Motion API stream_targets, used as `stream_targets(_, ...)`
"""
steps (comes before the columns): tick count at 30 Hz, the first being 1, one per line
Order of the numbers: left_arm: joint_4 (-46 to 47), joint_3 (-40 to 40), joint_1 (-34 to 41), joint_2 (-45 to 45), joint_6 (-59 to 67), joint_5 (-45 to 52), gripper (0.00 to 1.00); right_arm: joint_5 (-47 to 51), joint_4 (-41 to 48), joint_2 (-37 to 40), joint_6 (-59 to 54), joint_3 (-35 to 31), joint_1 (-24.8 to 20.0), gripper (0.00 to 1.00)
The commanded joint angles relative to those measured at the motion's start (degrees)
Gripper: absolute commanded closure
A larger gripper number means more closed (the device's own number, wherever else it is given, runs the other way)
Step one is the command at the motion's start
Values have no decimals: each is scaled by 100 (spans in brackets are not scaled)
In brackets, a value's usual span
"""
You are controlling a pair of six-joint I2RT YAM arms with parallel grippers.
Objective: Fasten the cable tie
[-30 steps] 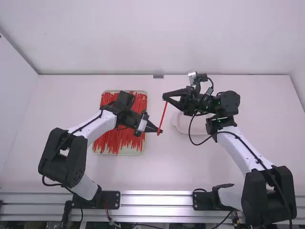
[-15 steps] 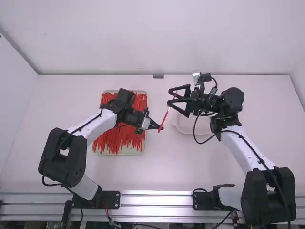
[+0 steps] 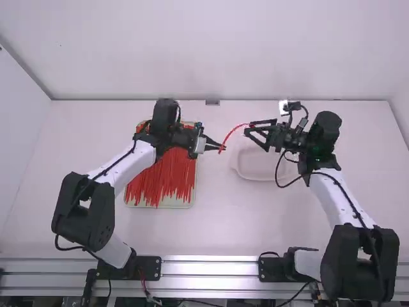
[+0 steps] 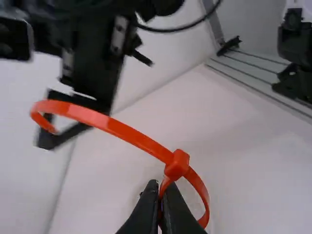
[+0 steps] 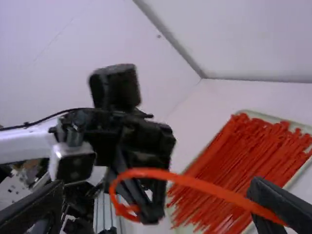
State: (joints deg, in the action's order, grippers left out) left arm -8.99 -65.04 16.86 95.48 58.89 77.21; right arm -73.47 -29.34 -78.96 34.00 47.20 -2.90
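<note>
A white table (image 3: pixel 255 217) carries two white-and-black robot arms, seen from above and behind. The left arm (image 3: pixel 121 166) reaches far and to the right, passing over a flat tray (image 3: pixel 172 204) on the left half of the table. The tray holds a thick pile of loose red ties (image 3: pixel 160 179). The right arm (image 3: pixel 332 198) reaches far and bends to the left. A shallow white dish (image 3: pixel 239 171) sits near the middle of the table, just right of the tray.

The two grippers face each other in the air above the gap between the tray and the far edge of the dish. The left gripper (image 3: pixel 214 143) has its fingers (image 4: pixel 148 204) pinched tightly together on one red cable tie (image 3: pixel 231 133). They grip it just below the tie's square head (image 4: pixel 176 163), and beside them the band curls into a small loop. From the head the long strap (image 4: pixel 122 134) arcs away to the right towards the right gripper (image 3: pixel 250 128). That gripper's fingers (image 5: pixel 278 204) are spread wide apart. The strap's free end lies between them, close to one finger. Whether it touches that finger cannot be told.
</note>
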Motion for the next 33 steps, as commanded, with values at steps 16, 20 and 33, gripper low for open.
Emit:
stream_targets(16,-1652,-133,-2,20,-2127,-337,98,125,-1307,68,-74,-105,680,2)
stream_targets(20,-1720,-133,-4,20,-2212,-337,98,138,-2236,68,385,-105,986,1)
stream_targets(33,-2428,-133,-2,20,-2658,476,97,345,-2839,68,695,-105,1233,1)
